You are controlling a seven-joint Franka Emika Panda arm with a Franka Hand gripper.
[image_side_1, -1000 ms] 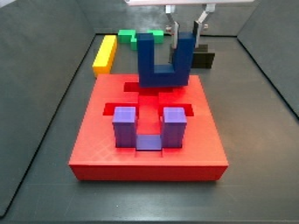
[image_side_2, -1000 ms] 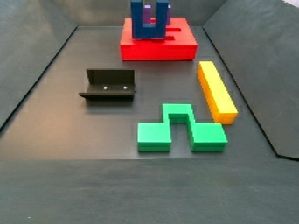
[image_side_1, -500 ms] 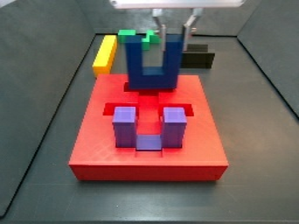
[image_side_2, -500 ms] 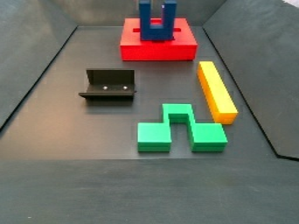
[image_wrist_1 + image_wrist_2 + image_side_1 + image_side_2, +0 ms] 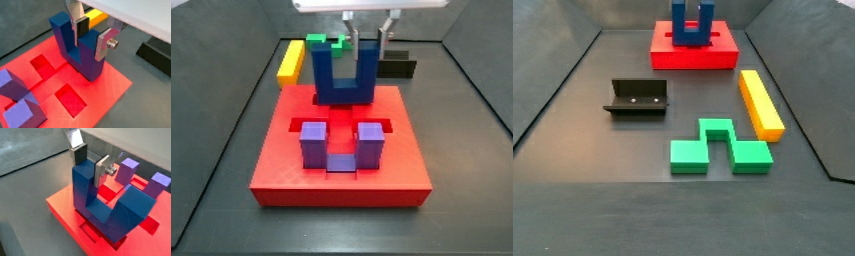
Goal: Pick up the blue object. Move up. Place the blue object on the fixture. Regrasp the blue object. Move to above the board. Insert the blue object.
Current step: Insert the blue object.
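Dark grey floor, low dark walls

One blue object, one purple block, one green block, one yellow bar, one fixture, one board, one hand.

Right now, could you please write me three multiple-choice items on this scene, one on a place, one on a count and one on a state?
1. Where is the blue object?
A. over the board
B. on the fixture
C. beside the yellow bar

2. How many purple prongs rise from the board?
A. one
B. two
C. four

3. The gripper is:
A. open, away from everything
B. shut on one prong of the blue object
C. shut on the green block

Answers: 1 A, both side views show it at the board. 2 B, two stand up. 3 B, its fingers clamp a prong in both wrist views.
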